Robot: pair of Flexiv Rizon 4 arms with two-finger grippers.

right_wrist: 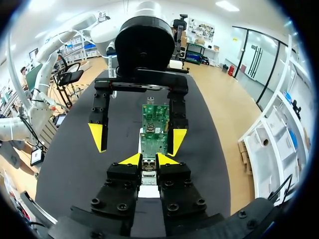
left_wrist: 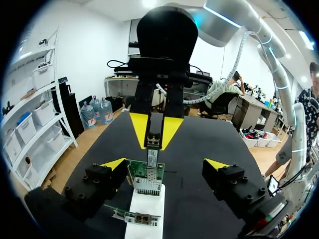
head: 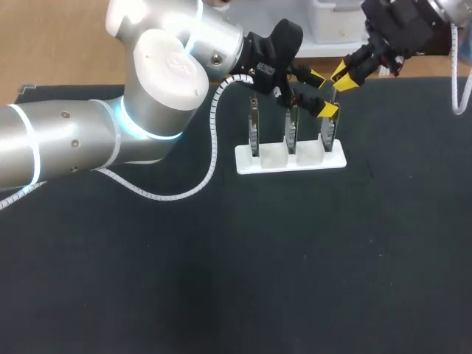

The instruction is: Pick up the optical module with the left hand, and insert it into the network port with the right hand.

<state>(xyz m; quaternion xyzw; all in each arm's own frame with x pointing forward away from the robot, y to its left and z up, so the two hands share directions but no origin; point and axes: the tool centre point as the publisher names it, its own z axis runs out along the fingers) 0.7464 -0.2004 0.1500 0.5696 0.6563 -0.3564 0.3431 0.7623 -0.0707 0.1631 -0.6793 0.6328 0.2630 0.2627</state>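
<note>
My right gripper [right_wrist: 148,160] is shut on the small metal optical module [right_wrist: 148,167], also seen as the optical module [left_wrist: 152,149] hanging end-down just above the port edge of a green network card [left_wrist: 147,178]. That card [right_wrist: 152,142] stands upright in a white holder [head: 265,164]. My left gripper [left_wrist: 164,164] stands open with a finger on either side of the same card, holding nothing. In the head view both grippers meet above the holder's right end: left gripper [head: 321,94], right gripper [head: 344,77].
The white holder carries three upright cards in a row [head: 254,133], [head: 292,133], [head: 327,131]. My left arm [head: 155,96] stretches across the table's back left. A white coiled cable [head: 210,158] trails on the black mat [head: 243,273].
</note>
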